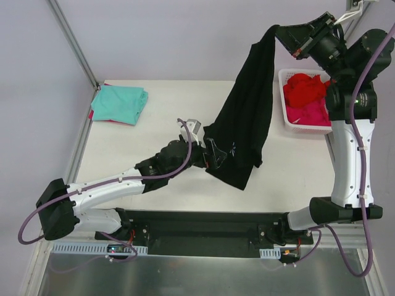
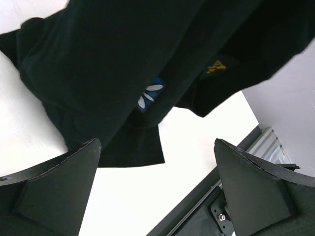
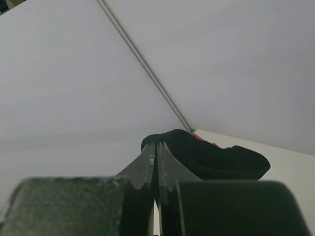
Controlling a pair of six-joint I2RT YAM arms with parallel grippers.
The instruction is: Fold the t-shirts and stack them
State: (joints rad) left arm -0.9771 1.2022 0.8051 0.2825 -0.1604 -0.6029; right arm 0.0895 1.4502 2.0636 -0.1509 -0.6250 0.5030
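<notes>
A large black t-shirt (image 1: 247, 117) hangs from my right gripper (image 1: 276, 31), which is shut on its top edge high over the back right of the table. In the right wrist view the fingers (image 3: 147, 162) pinch black cloth (image 3: 211, 157). The shirt's lower end drapes onto the table, showing a small white-and-blue flower print (image 2: 150, 94). My left gripper (image 1: 213, 154) stands wide open at that lower hem (image 2: 133, 147), with black cloth showing between its fingers. A folded teal t-shirt (image 1: 119, 103) lies at the back left. Red (image 1: 304, 88) and pink (image 1: 308, 114) t-shirts sit crumpled in the basket.
The white slotted basket (image 1: 282, 92) stands at the table's right edge, under the right arm. A metal frame post (image 1: 74, 43) rises behind the teal shirt. The black base rail (image 2: 197, 206) runs along the near table edge.
</notes>
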